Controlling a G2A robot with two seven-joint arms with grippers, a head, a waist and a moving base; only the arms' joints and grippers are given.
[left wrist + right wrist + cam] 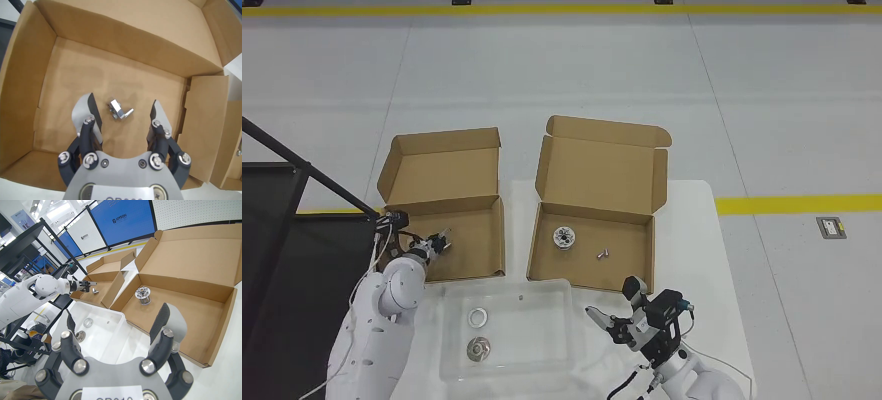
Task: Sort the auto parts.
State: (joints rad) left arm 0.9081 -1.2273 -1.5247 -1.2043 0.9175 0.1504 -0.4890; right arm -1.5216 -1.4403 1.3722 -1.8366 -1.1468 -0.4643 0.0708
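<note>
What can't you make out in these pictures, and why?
1. Top view: the small part in the right box is too tiny to identify.
2. Top view: the left gripper hangs over the bracket and hides it.
3. Right wrist view: a finger of the right gripper covers one edge of the flanged part in the tray.
</note>
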